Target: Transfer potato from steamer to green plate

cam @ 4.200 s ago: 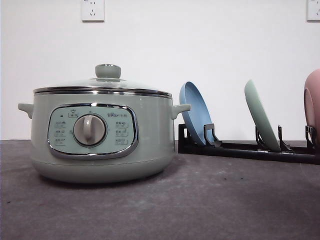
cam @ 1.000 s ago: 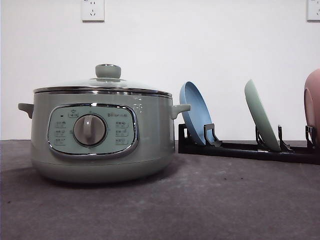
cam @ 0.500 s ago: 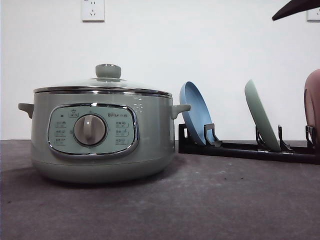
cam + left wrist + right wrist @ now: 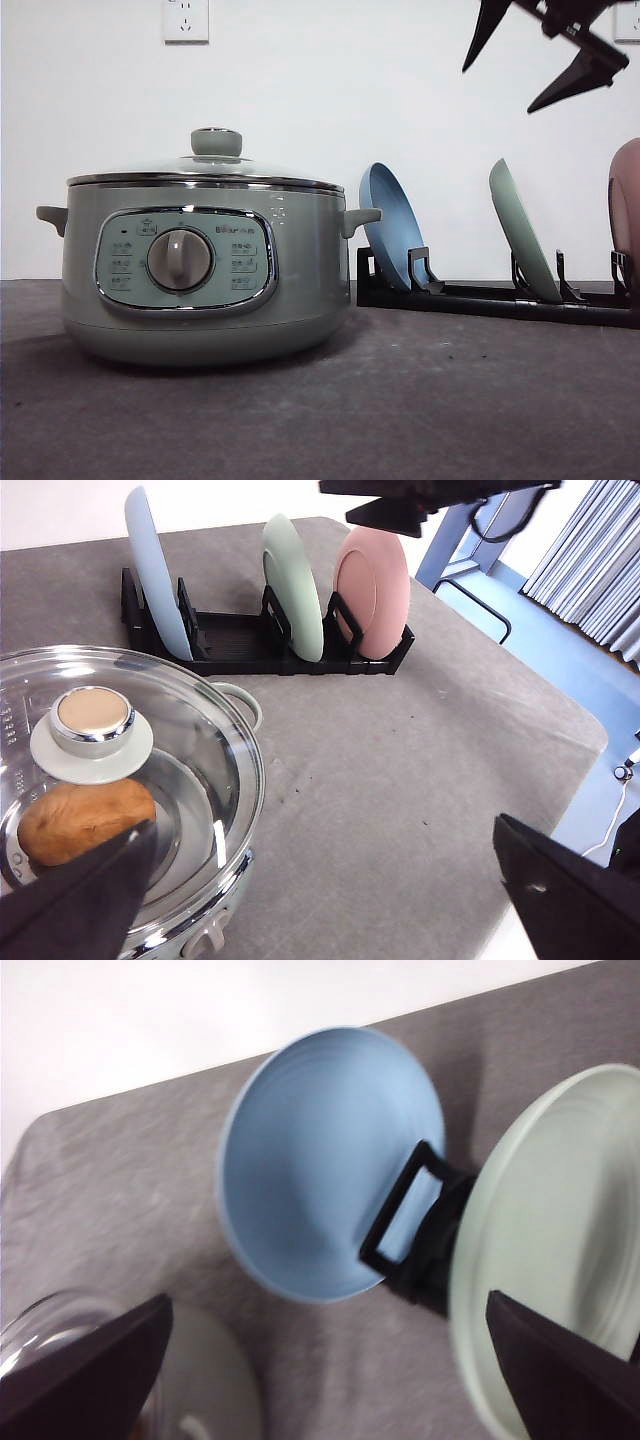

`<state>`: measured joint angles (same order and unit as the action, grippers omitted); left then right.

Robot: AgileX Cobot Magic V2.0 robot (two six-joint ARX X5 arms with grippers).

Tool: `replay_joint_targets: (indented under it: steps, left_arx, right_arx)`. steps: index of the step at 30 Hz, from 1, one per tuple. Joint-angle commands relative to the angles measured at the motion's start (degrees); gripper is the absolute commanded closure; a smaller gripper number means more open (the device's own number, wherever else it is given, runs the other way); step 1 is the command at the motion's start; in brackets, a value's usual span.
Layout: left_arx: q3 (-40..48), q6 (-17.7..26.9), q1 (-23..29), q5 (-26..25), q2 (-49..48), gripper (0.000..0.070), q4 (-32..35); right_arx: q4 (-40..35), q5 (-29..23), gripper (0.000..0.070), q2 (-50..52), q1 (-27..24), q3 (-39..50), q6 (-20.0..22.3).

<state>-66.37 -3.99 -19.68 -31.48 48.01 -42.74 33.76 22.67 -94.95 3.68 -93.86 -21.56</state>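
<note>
The right gripper (image 4: 540,55) is being held high with fingers spread and empty above the racked green plate (image 4: 522,244), while the potato (image 4: 85,820) is being kept under the steamer (image 4: 205,270) lid, just beyond the left gripper's released fingers (image 4: 80,905).

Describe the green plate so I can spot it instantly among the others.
Right of the steamer sits a black rack holding three dishes on edge. The green plate stands in the middle slot, between the blue plate nearest the steamer and the pink dish at the far end. It is the pale mint one.
</note>
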Motion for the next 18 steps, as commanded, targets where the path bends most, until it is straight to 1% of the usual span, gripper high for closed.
replay_joint_targets:
  steps: [1, 3, 5, 13, 14, 18]
  left_arx:
    - [-1.4, 0.3, -0.3, -0.3, 0.3, 0.0000, 0.3]
    - [-1.4, 0.3, -0.3, -0.3, 0.3, 0.0000, 0.3]
    - [-1.4, 0.3, -0.3, -0.3, 0.3, 0.0000, 0.3]
    - [-1.4, 0.3, -0.3, -0.3, 0.3, 0.0000, 0.4]
    - [-1.4, 0.3, -0.3, -0.3, 0.3, 0.0000, 0.4]
    - [-1.4, 0.3, -0.3, -0.3, 0.3, 0.0000, 0.4]
  right_arx:
    - [-0.5, -1.3, 0.0083, -2.4, -0.1, -2.3, -0.7]
    - [-0.6, -3.1, 0.0083, -4.3, -0.2, -3.5, -0.7]
    - [-0.9, -3.9, 0.0085, -6.0, -0.3, -4.2, -0.6]
    - [-2.5, -3.7, 0.0092, -11.1, -0.9, -4.3, -0.7]
    - [-2.7, -3.6, 0.0102, -11.6, -0.9, -4.3, -0.7]
    - [-3.4, -3.7, 0.0177, -13.0, -1.2, -4.3, -0.4]
